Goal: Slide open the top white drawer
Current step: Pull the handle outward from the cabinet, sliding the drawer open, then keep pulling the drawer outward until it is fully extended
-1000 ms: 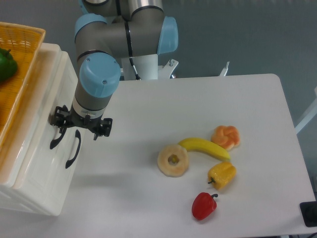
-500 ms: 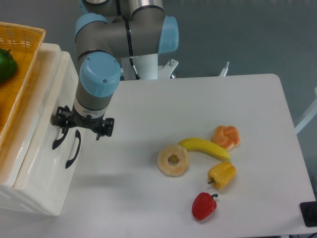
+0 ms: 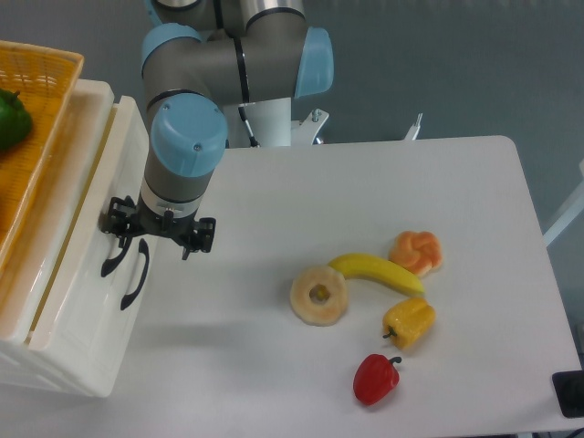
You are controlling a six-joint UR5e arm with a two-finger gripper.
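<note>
White tabletop (image 3: 365, 182) against a grey-blue wall, fixed camera looking down. Glossy cream-white plastic cabinet sits at the table's left edge. Top white drawer (image 3: 78, 237), the upper wide bin with a curved black handle (image 3: 111, 258), now shows a thin gap along its left seam. Lower matching drawer (image 3: 100, 319) with its own black handle (image 3: 135, 274) sits just right of it in view. Orange wicker basket (image 3: 32, 119) rides on top of the cabinet, green pepper (image 3: 11, 119) inside.

Black two-finger gripper (image 3: 157, 234) hangs over the handles, fingers spread, left one at the upper handle; actual clamping hidden by the wrist, can't tell.

Open table between cabinet front and the food cluster at right: pineapple slice (image 3: 318, 295), yellow banana (image 3: 376, 272), orange pastry knot (image 3: 416, 252), yellow pepper (image 3: 409, 322), red pepper (image 3: 376, 379). All well apart from the arm.

Versus a second ago: gripper has shifted slightly right and the drawer has followed; food unchanged.
</note>
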